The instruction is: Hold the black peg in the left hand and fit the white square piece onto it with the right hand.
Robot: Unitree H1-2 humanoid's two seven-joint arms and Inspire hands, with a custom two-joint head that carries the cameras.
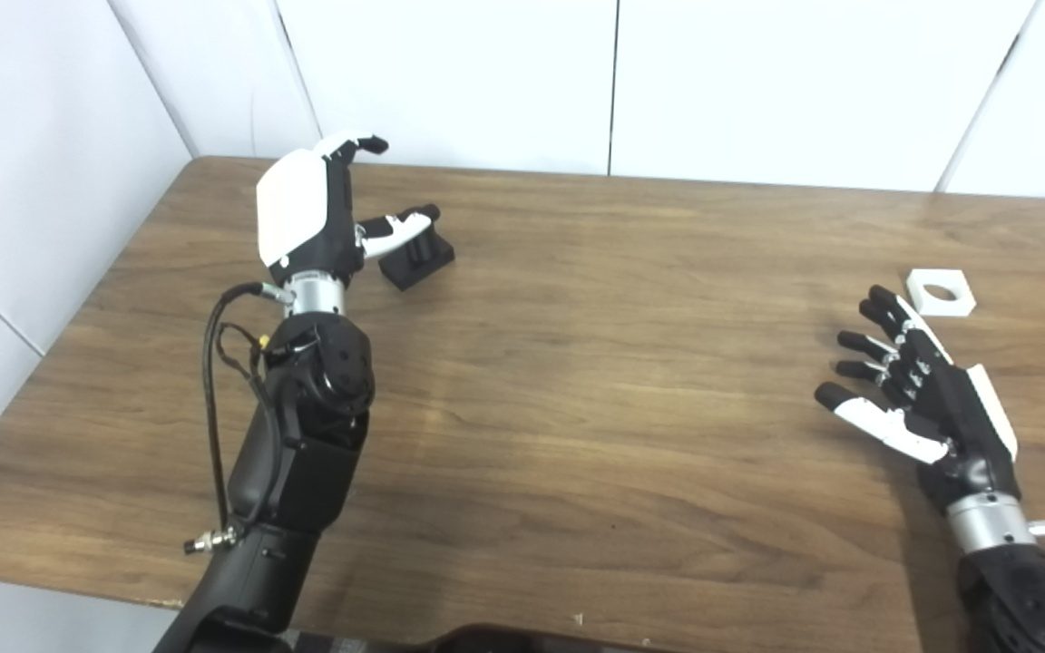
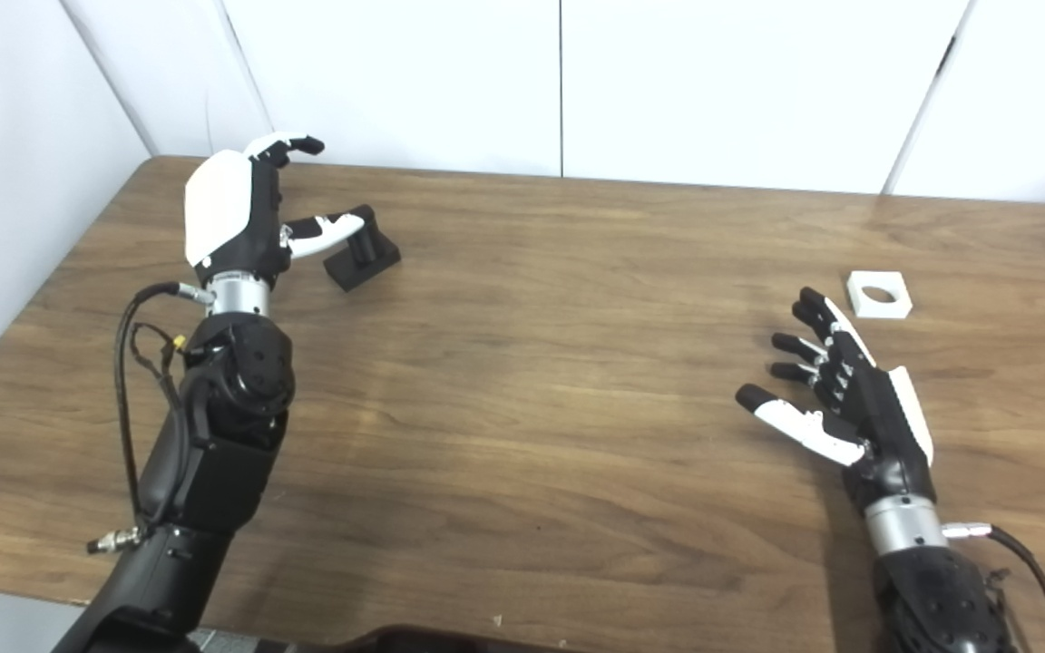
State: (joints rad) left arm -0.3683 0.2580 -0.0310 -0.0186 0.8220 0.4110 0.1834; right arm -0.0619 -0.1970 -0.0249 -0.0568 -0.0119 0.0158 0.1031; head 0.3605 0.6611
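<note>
Two hands were over the wooden table (image 1: pixel 577 381) in the left eye view. We saw the left hand (image 1: pixel 314 213) raised near the table's far left corner, its fingers (image 1: pixel 364 143) spread and curled, gripping nothing. Its thumb reached across the black peg (image 1: pixel 418 258), which lay on the table just beside the hand; we could not tell whether thumb and peg touched. Far across the table, toward its right edge, the white square piece (image 1: pixel 940 292) lay flat, hole upward. Our right hand (image 1: pixel 926 399) hovered just on the near side of the piece, fingers fanned apart, empty.

From the right eye view we saw the same: left hand (image 2: pixel 241 213) splayed beside the peg (image 2: pixel 361 258), right hand (image 2: pixel 849 394) splayed near the piece (image 2: pixel 879 294) but clear of it, both things resting on the table (image 2: pixel 532 381).
</note>
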